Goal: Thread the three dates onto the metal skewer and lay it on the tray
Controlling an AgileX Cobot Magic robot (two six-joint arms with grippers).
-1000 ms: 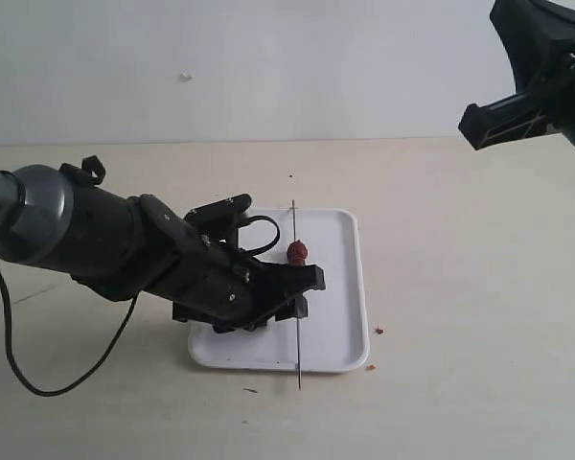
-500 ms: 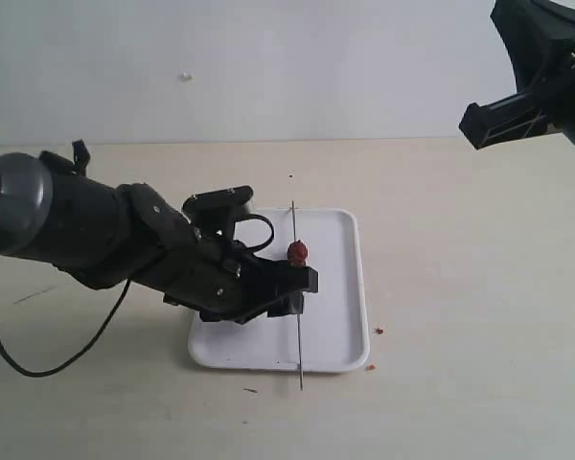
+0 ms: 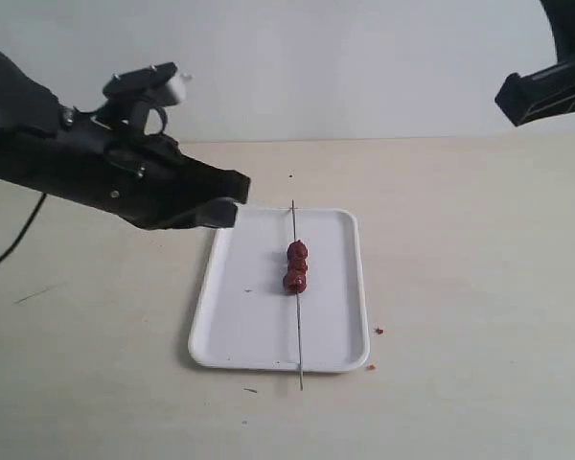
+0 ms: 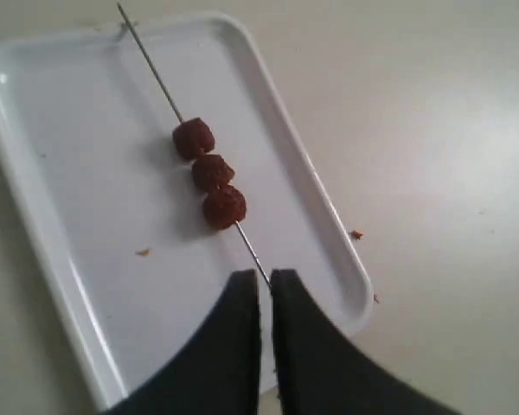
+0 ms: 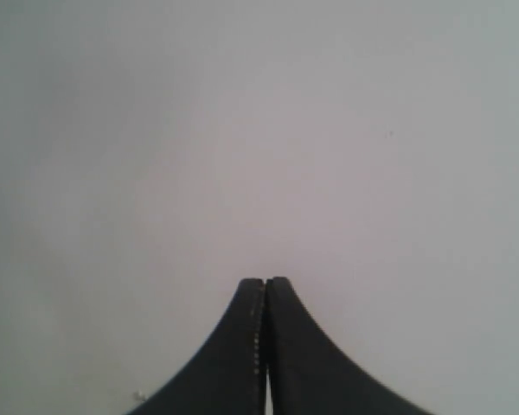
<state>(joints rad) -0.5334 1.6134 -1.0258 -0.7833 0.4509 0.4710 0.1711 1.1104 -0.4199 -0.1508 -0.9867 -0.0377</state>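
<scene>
From my console: a matte, cream-coloured tabletop [image 3: 460, 287] runs up to a plain pale wall. The left arm [image 3: 67, 163], black and bulky with a smooth casing, reaches in from the left of the exterior view. It is held above the table, roughly level, with its left gripper [image 3: 232, 196] pointing at the tray's far left corner. The right arm [image 3: 556, 81] hangs high at the upper right edge, well apart from the work.

The tray [image 3: 249, 316] is glossy white, rectangular, with rounded corners and a low raised rim. It lies flat at mid-table. The metal skewer [image 3: 298, 335], a hair-thin straight grey rod, lies lengthwise on it, right of the tray's middle, both ends poking past the rims. The three dates [image 3: 295, 266], wrinkled, dark reddish-brown and roundish, sit threaded in a touching row near the rod's middle.

In my left wrist view the two dark, tapered fingers [image 4: 242, 328] are drawn nearly together, only a thin slit between them, gripping nothing. The skewer's bare end lies below their tips, and the dates lie clear of them, farther up the rod. The right gripper [image 5: 265, 281] has its fingers pressed together, empty, facing a blank grey surface. Reddish crumbs [image 3: 379, 331] dot the table by the tray's near right corner.
</scene>
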